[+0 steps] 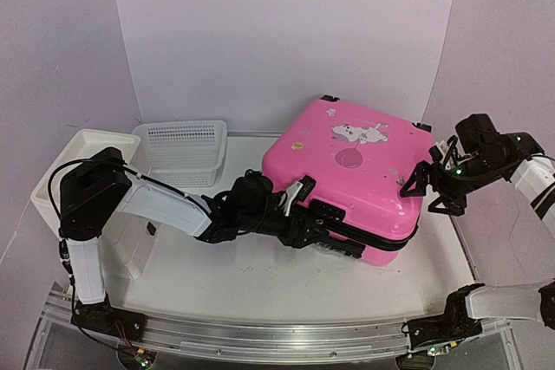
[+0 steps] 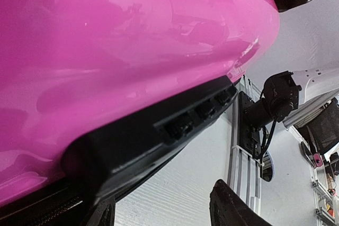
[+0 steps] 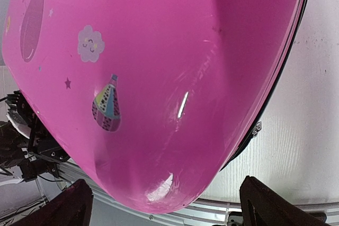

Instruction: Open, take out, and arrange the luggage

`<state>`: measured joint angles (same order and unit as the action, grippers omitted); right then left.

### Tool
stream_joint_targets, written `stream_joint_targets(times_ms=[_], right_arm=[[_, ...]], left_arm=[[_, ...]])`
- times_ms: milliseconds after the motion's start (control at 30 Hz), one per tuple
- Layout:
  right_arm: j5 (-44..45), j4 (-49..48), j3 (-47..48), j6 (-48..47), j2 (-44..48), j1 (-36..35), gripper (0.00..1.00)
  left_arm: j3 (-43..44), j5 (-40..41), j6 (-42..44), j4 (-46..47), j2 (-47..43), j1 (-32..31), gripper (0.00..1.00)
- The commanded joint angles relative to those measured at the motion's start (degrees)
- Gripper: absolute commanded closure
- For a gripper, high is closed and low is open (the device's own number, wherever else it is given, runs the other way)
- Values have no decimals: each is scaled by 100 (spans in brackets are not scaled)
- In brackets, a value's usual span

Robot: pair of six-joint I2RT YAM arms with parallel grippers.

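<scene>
The big shiny pink hard suitcase [image 1: 355, 171] lies flat and shut on the white table [image 1: 260, 292], with its black lock [image 2: 190, 123] on the side facing the arms. The left claw [image 2: 167, 211] is open and empty just beside that lock, so it is nearer. The right claw [image 3: 175, 207] is wide open and empty at the case's right corner. There are no words to read, only cartoon stickers [image 3: 106, 110].

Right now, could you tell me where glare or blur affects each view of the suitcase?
Top external view: suitcase sharp and evenly lit, only a soft sheen. Left wrist view: too close and blurred, white glare along the top edge, lock dark. Right wrist view: two small bright streaks near the corner; balloon sticker clear.
</scene>
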<state>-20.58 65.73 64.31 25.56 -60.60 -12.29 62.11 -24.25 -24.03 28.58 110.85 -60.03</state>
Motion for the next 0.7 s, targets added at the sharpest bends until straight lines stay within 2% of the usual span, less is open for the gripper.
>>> stream_joint_targets(times_ms=[0,133,333,667], right_arm=[[-77,-96,26,34,136,-19,2],[-70,-81,76,30,140,-19,2],[-90,-73,101,20,119,-18,2],[-80,-27,169,15,127,-13,2]], left_arm=[[230,163,91,717,211,62,39],[150,-7,-5,1303,297,61,43],[48,-253,-91,1695,400,58,62],[52,673,-732,1695,634,57,69]])
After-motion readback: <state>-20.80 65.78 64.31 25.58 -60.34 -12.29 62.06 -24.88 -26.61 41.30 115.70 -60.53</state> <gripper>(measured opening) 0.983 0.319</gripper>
